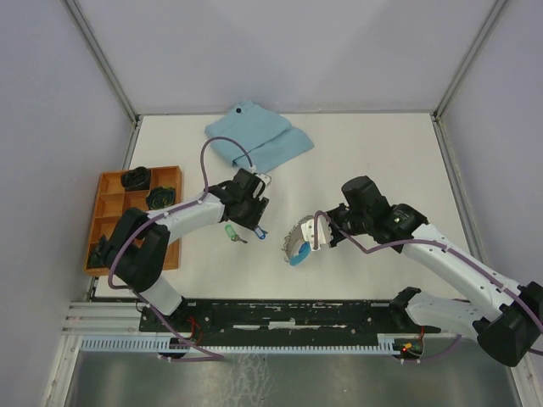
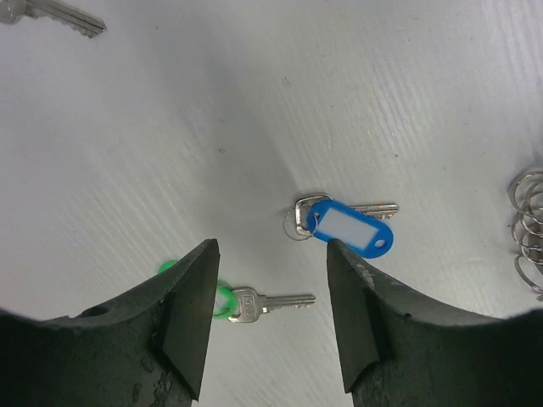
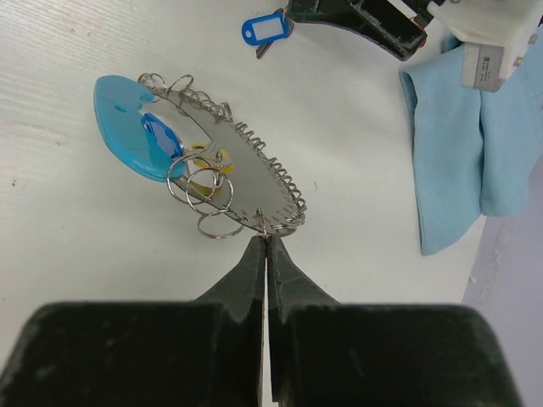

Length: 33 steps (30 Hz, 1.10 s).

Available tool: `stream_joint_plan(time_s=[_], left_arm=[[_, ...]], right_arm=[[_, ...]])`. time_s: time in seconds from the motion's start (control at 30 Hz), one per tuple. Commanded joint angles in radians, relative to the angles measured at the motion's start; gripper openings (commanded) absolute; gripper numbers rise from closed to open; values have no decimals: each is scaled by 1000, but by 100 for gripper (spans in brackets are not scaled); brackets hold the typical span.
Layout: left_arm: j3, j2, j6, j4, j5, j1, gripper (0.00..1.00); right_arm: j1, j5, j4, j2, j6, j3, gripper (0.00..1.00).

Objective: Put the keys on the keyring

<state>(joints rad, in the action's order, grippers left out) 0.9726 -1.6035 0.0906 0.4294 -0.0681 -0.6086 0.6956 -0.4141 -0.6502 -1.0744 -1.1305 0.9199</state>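
Note:
In the left wrist view, my left gripper [image 2: 271, 248] hangs open above the table with nothing between its fingers. The green-tagged key [image 2: 259, 303] lies just below the gap, its tag partly behind the left finger. Slightly beyond lies the blue-tagged key [image 2: 352, 227]. A third key [image 2: 59, 15] sits at the top left, its tag cut off. My right gripper [image 3: 267, 237] is shut on the rim of the keyring [image 3: 233, 174], a loop of metal links with a light-blue strap [image 3: 127, 136] and yellow tag [image 3: 208, 165]. From above, the keyring [image 1: 297, 240] sits right of both keys.
A folded light-blue cloth [image 1: 259, 136] lies at the back of the table. An orange compartment tray [image 1: 109, 182] holding dark parts stands at the left edge. A black rail [image 1: 280, 312] runs along the near edge by the arm bases.

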Motion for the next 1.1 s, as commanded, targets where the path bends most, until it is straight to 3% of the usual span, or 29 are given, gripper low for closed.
stream_joint_plan(time_s=[0.0,0.4,0.5,0.6,1.07], left_arm=[[38,-27,-89,16,-67,-27,60],[75,-102,-193,18,-142,-106,52],[84,-122,-198,20,-152,-111,47],[98,-146,-193,23,-169,-111,36],[140,-171,-209,-12,-115,-109,30]], right_arm=[[-4,-43,42,20,21,22,1],[-4,-48,50,21,22,16,1],[-3,-48,51,20,19,17,1],[-3,-49,52,18,19,16,1],[-3,-54,57,21,23,11,1]])
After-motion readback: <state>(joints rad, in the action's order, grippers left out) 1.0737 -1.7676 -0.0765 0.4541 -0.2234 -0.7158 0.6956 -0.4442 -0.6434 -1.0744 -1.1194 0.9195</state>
